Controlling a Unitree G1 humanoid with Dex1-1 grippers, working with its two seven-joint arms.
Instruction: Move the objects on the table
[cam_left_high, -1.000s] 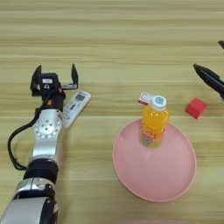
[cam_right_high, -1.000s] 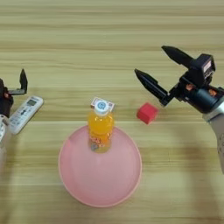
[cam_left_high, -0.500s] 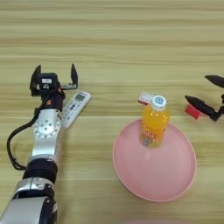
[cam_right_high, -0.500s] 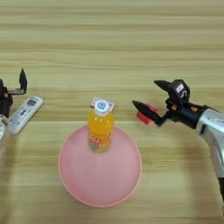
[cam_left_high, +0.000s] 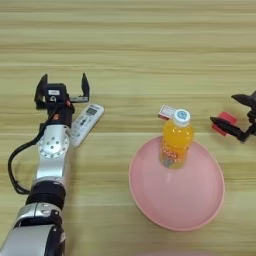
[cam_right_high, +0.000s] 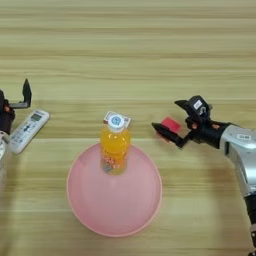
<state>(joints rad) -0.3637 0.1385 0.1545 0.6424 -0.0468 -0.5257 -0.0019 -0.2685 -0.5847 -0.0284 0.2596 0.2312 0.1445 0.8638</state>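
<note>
Straddling the red cube (cam_right_high: 171, 125) now, right gripper (cam_right_high: 171, 118) lowered.

The left arm reaches up from the lower left with its left gripper (cam_left_high: 63, 88) pointing away and its 2 black fingers spread wide, while the right arm comes in from the right edge, its right gripper (cam_right_high: 175, 119) pointing leftward with 2 fingers parted around something small.

Orange juice bottle (cam_left_high: 175, 141) upright on pink plate (cam_left_high: 200, 210)
</note>
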